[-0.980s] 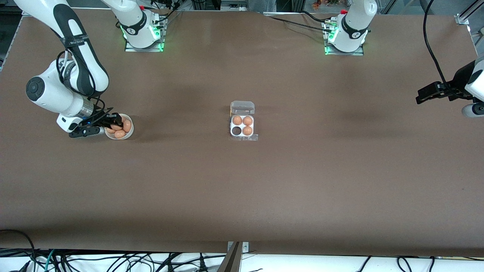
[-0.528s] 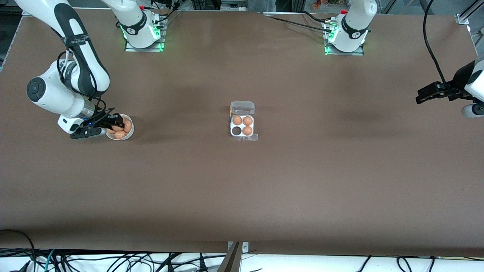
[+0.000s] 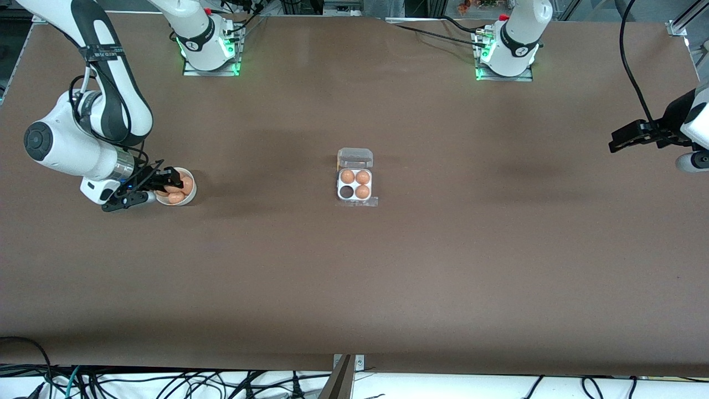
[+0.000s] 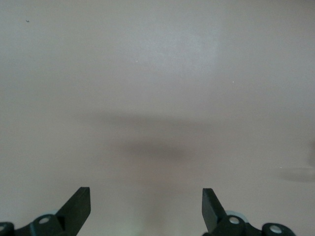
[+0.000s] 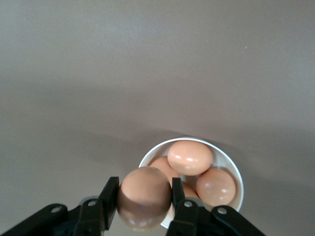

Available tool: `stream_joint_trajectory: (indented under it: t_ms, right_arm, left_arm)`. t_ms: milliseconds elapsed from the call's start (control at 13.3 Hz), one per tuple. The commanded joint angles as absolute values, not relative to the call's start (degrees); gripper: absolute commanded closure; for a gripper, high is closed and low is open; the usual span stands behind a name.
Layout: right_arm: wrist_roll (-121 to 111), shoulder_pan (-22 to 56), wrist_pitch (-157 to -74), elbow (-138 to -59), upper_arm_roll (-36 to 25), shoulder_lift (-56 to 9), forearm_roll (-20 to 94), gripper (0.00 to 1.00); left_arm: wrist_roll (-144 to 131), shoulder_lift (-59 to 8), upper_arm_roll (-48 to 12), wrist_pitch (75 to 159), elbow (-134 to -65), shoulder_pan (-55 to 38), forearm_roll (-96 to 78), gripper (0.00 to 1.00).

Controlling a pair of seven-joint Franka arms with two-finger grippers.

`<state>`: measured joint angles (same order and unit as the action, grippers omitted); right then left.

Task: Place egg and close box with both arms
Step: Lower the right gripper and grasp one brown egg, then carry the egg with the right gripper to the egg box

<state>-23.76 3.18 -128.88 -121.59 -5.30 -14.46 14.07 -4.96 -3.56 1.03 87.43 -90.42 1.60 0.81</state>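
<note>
**An egg is in the grip over the bowl**

The right gripper (image 5: 144, 204) has its 2 fingers (image 5: 109, 195) squeezed on 1 brown egg (image 5: 144, 196). The egg sits between the fingers and is lifted up. It hangs over the edge of a round white bowl (image 5: 235, 169). In the bowl lie more eggs (3 can be seen well, and a bit of another shows under them).

From the front, the right gripper (image 3: 164, 183) is over the bowl (image 3: 190, 195) at the right arm's end of the table (image 3: 354, 277). The big white right arm (image 3: 83, 127) bends down to it.

The box (image 3: 355, 185) sits in the middle of the table, well apart from the bowl. Its clear lid (image 3: 355, 157) is open and lies back toward the robots' bases. Inside are 3 eggs. 1 cup (image 3: 347, 192) is empty and looks dark. It is in the row nearer to the front camera, on the side toward the right arm's end.

The left gripper (image 4: 146, 209) has its fingers wide apart and holds nothing. It waits over bare table at the left arm's end (image 3: 628, 137).
</note>
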Motion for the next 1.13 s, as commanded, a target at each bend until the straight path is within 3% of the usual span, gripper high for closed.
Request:
stream_joint_trajectory:
  t_ms: [0,452,1056]
  right_arm:
    - [-18.8,4.8,-122.4,-116.5,-5.4,-14.6,11.0,0.76]
    - [5.0,17.9,-111.4,-104.6,-5.4,-17.7,9.2,0.76]
    - [37.2,35.5,-111.2,-89.7,-5.3,-30.8,9.9,0.76]
  left_arm:
    - [-4.9,-4.0,0.9,86.4,-89.0,1.6,1.8,0.0]
    - [-5.1,-4.0,0.8,86.4,-89.0,1.4,1.8,0.0]
    - [-5.8,-4.6,0.8,86.4,-88.9,1.2,1.8,0.0]
